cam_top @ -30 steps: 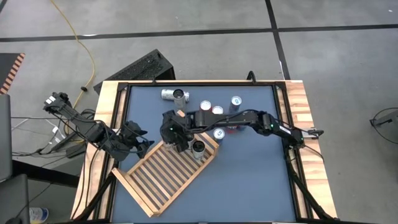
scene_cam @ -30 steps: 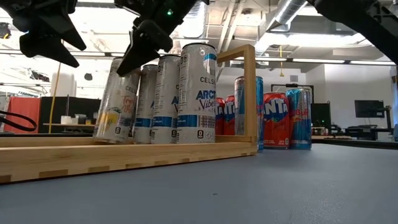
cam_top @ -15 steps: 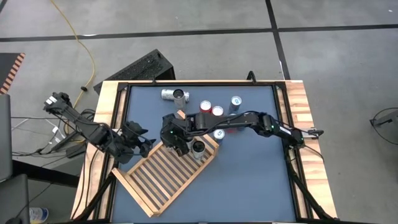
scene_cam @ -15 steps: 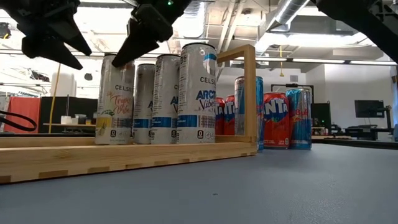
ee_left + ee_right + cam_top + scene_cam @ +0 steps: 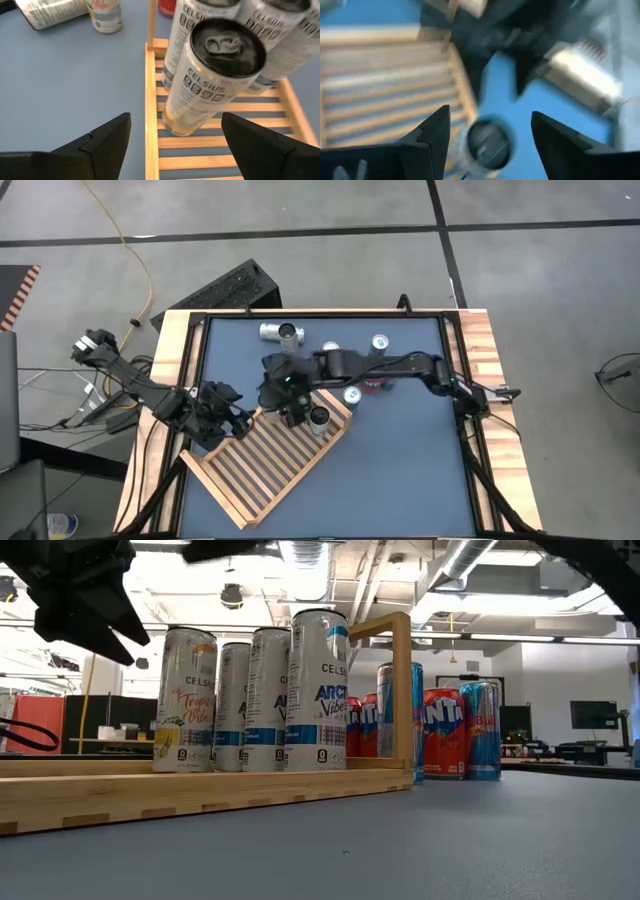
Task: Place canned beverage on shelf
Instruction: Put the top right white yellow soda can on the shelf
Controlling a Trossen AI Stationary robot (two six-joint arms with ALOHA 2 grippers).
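Wooden shelf [image 5: 262, 462] holds upright cans [image 5: 185, 700] (four); right gripper [image 5: 285, 392] hovers above them, spread and empty.

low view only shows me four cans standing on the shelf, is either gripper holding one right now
Observer: No. The right gripper is open and empty, over the far end of the shelf.
Operator: and the left one
Observer: The left gripper is open and empty too, at the shelf's left edge, pointing at the nearest standing can.
Operator: any cans i cant see from here
Observer: Yes, a silver can lies on its side near the far edge of the table, off the shelf.
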